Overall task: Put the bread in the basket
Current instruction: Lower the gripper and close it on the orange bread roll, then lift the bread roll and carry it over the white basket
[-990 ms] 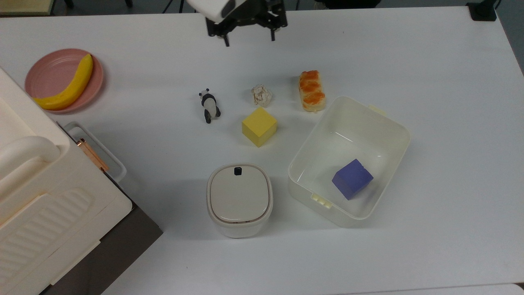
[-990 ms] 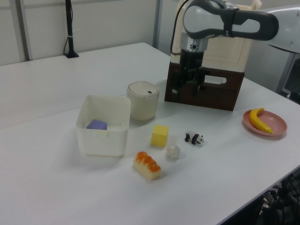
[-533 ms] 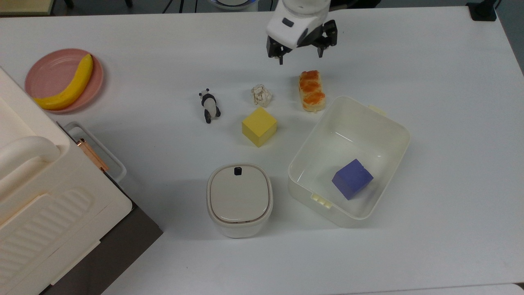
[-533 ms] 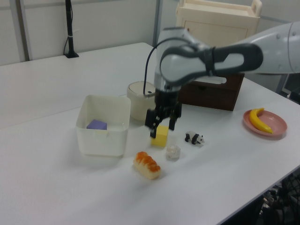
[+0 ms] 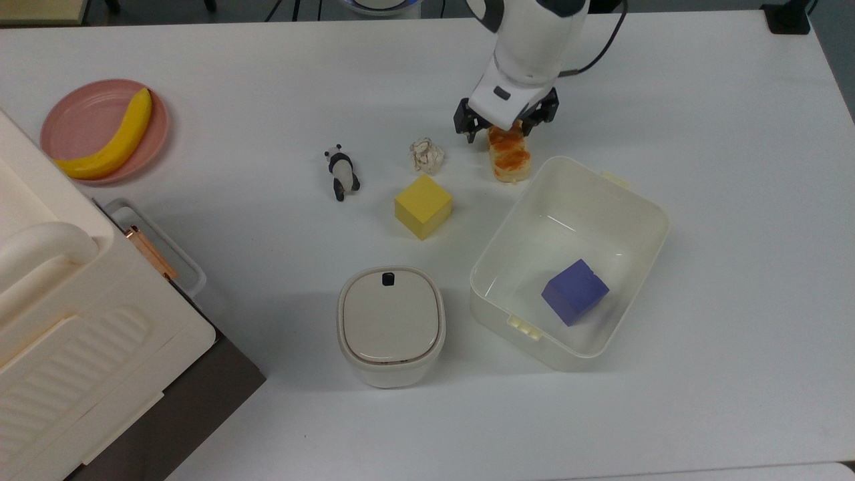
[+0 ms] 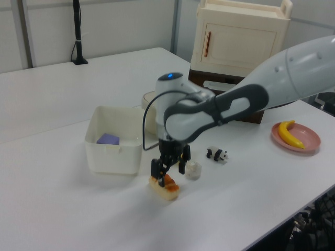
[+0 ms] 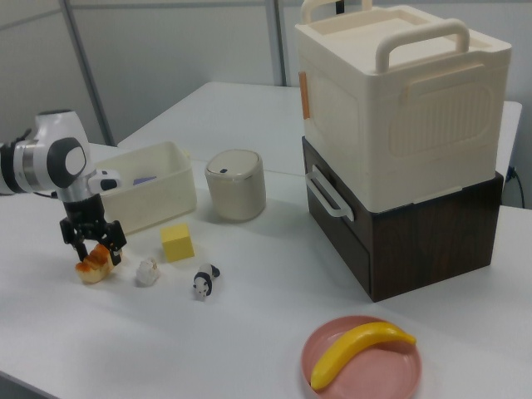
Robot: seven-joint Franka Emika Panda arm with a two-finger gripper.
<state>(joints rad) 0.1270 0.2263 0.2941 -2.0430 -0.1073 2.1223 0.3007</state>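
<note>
The bread (image 5: pixel 511 159), a small loaf with an orange glazed top, lies on the table just beyond the basket's far corner in the top view. My gripper (image 5: pixel 505 127) is open and low over the loaf's far end, one finger on each side of it. In the left view the gripper (image 6: pixel 168 169) straddles the bread (image 6: pixel 166 189) from above. The right view has the gripper (image 7: pixel 91 248) down on the bread (image 7: pixel 93 268). The basket (image 5: pixel 653 200), a large cream tub, holds a purple cube (image 5: pixel 574 292).
A paper ball (image 5: pixel 426 154), a yellow cube (image 5: pixel 423 206) and a toy panda (image 5: pixel 342 172) lie to the top view's left of the bread. A white lidded bin (image 5: pixel 391 324) stands nearer. A pink plate (image 5: pixel 73 120) with a banana (image 5: pixel 113 143) and a cream cabinet (image 5: pixel 67 321) are far left.
The gripper has come from the table's far edge toward the top view's right and down onto the bread, staying open. Nothing else has moved.
</note>
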